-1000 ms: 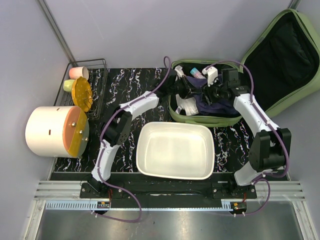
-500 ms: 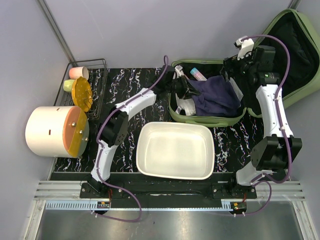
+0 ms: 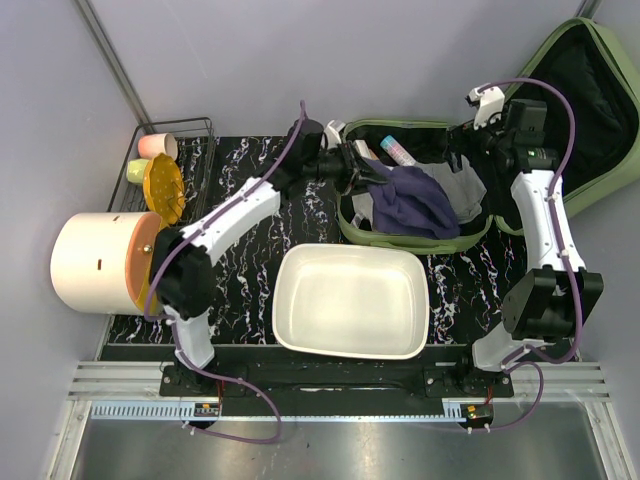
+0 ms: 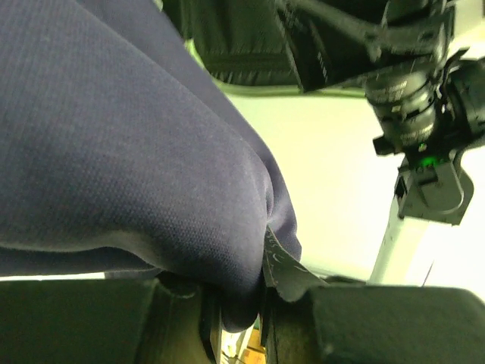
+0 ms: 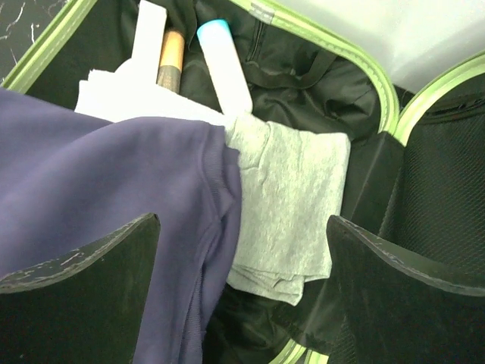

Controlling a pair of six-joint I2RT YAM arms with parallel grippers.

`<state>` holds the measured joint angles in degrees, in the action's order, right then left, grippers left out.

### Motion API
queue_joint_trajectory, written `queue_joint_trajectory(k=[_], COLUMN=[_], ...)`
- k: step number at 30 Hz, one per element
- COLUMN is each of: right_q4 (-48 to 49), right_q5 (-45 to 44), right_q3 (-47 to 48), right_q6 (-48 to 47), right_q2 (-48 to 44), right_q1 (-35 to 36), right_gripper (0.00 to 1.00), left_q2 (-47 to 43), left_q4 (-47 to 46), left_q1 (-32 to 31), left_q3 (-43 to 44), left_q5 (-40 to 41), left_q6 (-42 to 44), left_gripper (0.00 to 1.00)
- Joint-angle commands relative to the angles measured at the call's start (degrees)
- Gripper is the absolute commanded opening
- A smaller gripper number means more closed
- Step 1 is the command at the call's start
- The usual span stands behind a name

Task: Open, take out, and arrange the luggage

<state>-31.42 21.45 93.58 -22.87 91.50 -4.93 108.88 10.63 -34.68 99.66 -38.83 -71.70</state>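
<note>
The left hand (image 3: 360,172) pinches a fold of soft navy knit garment (image 3: 410,205), half out of the open olive-green soft-sided suitcase (image 3: 420,243) beneath it: the taking-out step, I'd judge. Next, lift it clear without snagging; the right hand (image 5: 241,250) hangs spread above a limp grey cloth (image 5: 292,189) inside.

Pale grey walls (image 3: 220,60), black white-veined tabletop (image 3: 245,280); metal rail (image 3: 330,412) along near edge

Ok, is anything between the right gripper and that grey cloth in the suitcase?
Nothing visible: the open right gripper faces the grey cloth directly; the navy garment, held by the left gripper, overlaps one edge.
</note>
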Motion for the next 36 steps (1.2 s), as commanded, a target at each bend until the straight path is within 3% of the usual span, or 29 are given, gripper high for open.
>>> queue_joint_trajectory(k=[1, 12, 21, 23, 27, 36], right_q4=[0.1, 0.3, -0.4, -1.1, -3.3, -8.4], right_q5=[-0.7, 0.3, 1.3, 1.5, 3.0, 8.2], right_q3=[-3.0, -11.9, -18.5, -19.2, -19.9, -22.2], right_q6=[-1.1, -1.5, -2.3, -2.9, -4.1, -5.4], right_q2=[-4.4, -12.0, -19.2, -20.2, -22.2, -24.6], right_q1=[-0.2, -0.2, -0.1, -0.1, -0.1, 0.0], right_gripper=[1.00, 0.98, 0.98, 0.98, 0.97, 0.96], left_q2=[-10.8, -22.6, -24.2, -24.6, -27.5, -27.8], left_q4=[-1.2, 1.9, 0.2, 3.1, 19.1, 35.6], left_q1=[-0.7, -3.7, -3.9, -2.8, -0.7, 5.6], left_q3=[-9.7, -29.6, -44.8, -47.3, -44.6, -47.5], left_q5=[-4.5, -5.0, -19.9, -22.5, -18.9, -17.6], left_q6=[-5.3, -5.2, 2.4, 4.9, 22.9, 38.4], left_gripper=[0.00, 0.00, 0.00, 0.00, 0.00, 0.00])
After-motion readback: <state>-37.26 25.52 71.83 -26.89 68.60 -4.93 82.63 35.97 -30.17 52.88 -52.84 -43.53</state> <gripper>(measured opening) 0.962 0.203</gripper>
